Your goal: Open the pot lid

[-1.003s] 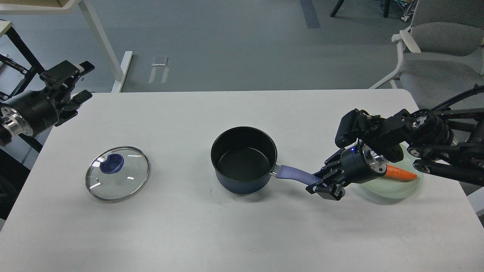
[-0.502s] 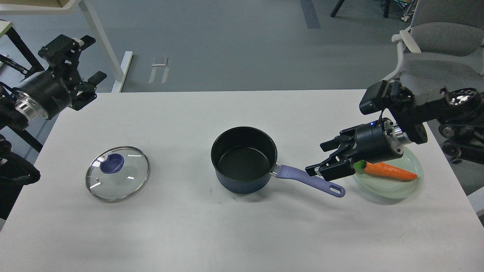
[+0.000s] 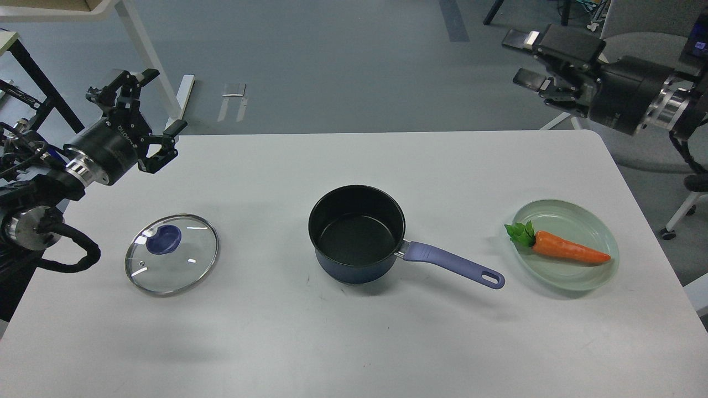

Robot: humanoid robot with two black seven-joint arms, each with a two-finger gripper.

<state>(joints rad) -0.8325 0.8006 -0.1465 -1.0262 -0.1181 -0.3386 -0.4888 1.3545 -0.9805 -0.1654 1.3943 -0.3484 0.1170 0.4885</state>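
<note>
A dark blue pot [image 3: 357, 235] with a purple handle [image 3: 453, 264] stands uncovered in the middle of the white table [image 3: 343, 342]. Its glass lid [image 3: 172, 254] with a blue knob [image 3: 164, 239] lies flat on the table to the left, apart from the pot. My left gripper [image 3: 145, 119] is open and empty above the table's far left corner, beyond the lid. My right gripper [image 3: 524, 59] is open and empty, raised high at the far right, well away from the pot.
A pale green plate [image 3: 575, 276] with a carrot [image 3: 567, 249] sits at the right of the table. A grey chair [image 3: 630, 61] stands behind the right arm. A white table leg [image 3: 149, 61] stands at the back left.
My right gripper has left the pot handle and risen up and back to the far right. My left gripper has swung right. The pot and lid have not moved.
</note>
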